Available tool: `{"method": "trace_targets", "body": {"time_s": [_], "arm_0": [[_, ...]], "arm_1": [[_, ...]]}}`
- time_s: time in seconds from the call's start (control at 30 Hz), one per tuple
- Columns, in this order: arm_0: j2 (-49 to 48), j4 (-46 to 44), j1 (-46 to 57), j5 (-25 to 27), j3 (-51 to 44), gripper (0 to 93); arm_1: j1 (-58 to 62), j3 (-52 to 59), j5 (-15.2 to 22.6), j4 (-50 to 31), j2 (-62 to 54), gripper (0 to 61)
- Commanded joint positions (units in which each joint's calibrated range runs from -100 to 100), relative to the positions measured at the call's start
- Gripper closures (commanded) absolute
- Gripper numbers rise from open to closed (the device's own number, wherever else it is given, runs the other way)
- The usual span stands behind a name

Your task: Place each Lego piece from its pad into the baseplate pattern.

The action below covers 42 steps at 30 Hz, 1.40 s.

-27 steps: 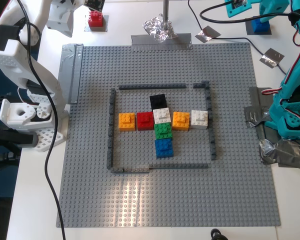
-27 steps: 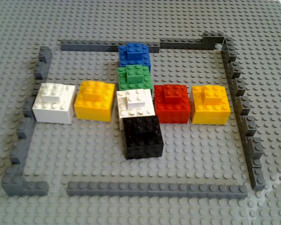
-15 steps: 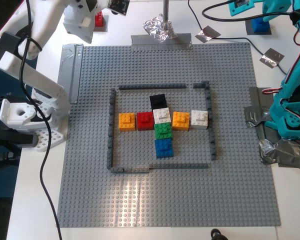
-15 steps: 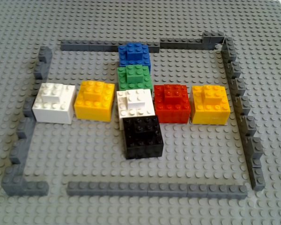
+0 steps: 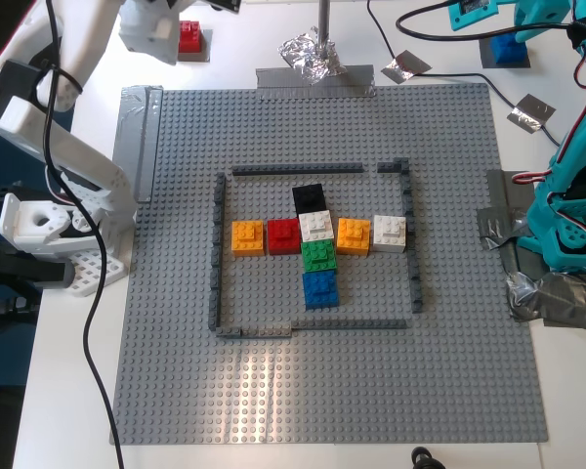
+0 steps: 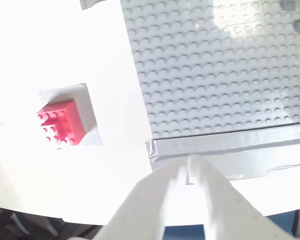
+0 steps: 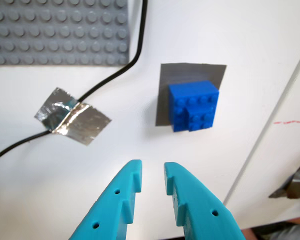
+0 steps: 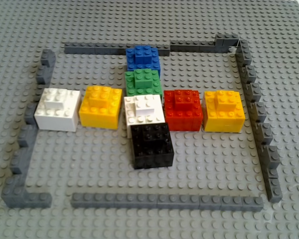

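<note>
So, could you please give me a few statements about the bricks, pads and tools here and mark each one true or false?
1. The blue brick sits on its grey pad, untouched by my first tool. True.
2. My first tool is shut on the blue brick. False: its jaws stand a little apart, short of the brick, holding nothing.
3. The red brick sits off the baseplate, on the white table. True.
4. My second tool grips the red brick. False: the brick lies well to one side of it.
5. The cross inside the frame has a black brick at one end. True.
</note>
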Motion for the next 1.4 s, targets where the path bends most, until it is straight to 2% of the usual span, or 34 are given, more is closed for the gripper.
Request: {"method": "trace_targets", "body": {"time_s": [0.0, 0.17, 0.23, 0.47, 0.5, 0.63, 0.83, 1.03, 1.37], "arm_0": [[-2.08, -0.35, 0.48, 0.15, -2.49, 85.8], [2.30, 0.06, 0.55, 0.10, -2.85, 70.5], [4.02, 0.22, 0.62, 0.10, -4.39, 68.8], [8.82, 0.22, 1.06, 1.52, -8.54, 68.7], [9.25, 0.22, 1.06, 1.52, -8.54, 68.7], [10.71, -0.18, 1.13, 1.57, -8.54, 68.7], [15.52, -0.27, 1.50, 1.57, -13.23, 68.4], [20.41, -0.18, 1.64, 1.57, -20.10, 68.7], [23.67, 0.14, 2.37, 1.57, -22.99, 69.0]], "arm_1": [[-1.26, -8.47, -2.88, -4.28, 0.35, 61.2], [-4.38, -10.81, -0.20, -8.67, 5.42, 61.2], [-5.76, -13.70, -0.39, -7.94, 8.51, 61.2], [-8.22, -34.20, -0.88, -0.70, 24.73, 61.2], [-8.30, -35.74, -0.78, -0.29, 26.27, 59.9], [-8.44, -44.13, -0.44, 2.56, 33.66, 48.2], [-9.82, -56.50, -0.44, 4.19, 44.04, 38.5], [-11.56, -62.10, -0.20, 2.48, 49.88, 40.3], [-12.43, -63.82, -0.25, 1.26, 54.69, 42.1]]}}
